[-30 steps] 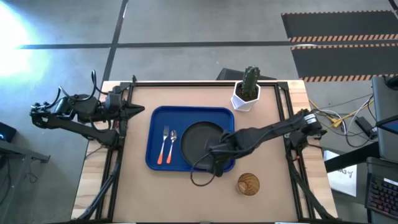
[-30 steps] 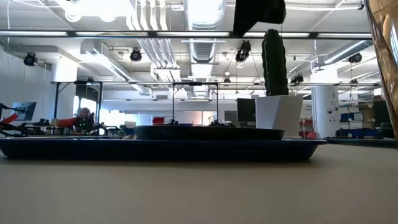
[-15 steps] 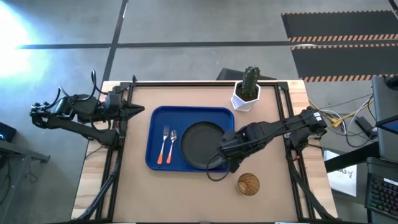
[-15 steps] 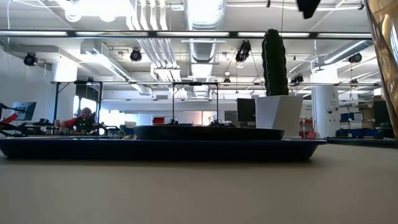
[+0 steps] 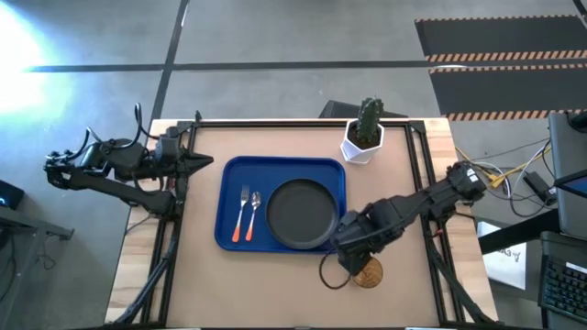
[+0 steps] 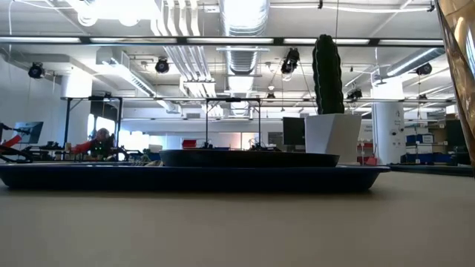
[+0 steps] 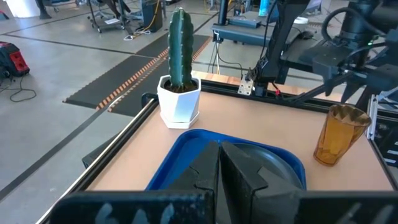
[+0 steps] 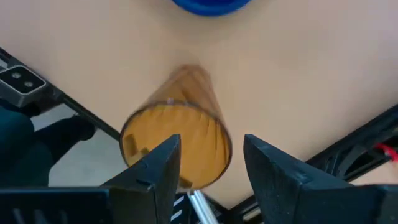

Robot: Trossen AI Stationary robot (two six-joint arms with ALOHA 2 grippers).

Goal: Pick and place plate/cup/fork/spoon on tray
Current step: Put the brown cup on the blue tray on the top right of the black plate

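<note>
The blue tray (image 5: 229, 183) lies mid-table and carries the black plate (image 5: 301, 213), the fork (image 5: 243, 215) and the spoon (image 5: 254, 211), the two side by side left of the plate. The amber cup (image 5: 371, 274) stands upright on the table just off the tray's near right corner. My right gripper (image 8: 208, 165) hangs open over the cup (image 8: 177, 146), pointing down, one finger over its rim and the other beside it. My left gripper (image 7: 219, 168) waits shut at the table's far left edge.
A white pot with a green cactus (image 5: 365, 137) stands at the far edge, right of the tray's far corner. Black rails (image 5: 424, 174) run along the table's sides. Bare tabletop lies left of the cup along the near edge (image 5: 257, 284).
My right gripper has left the plate's near rim, gone toward the table's near right and come over the cup. In the low view it has moved out of the picture. The plate stays flat on the tray.
</note>
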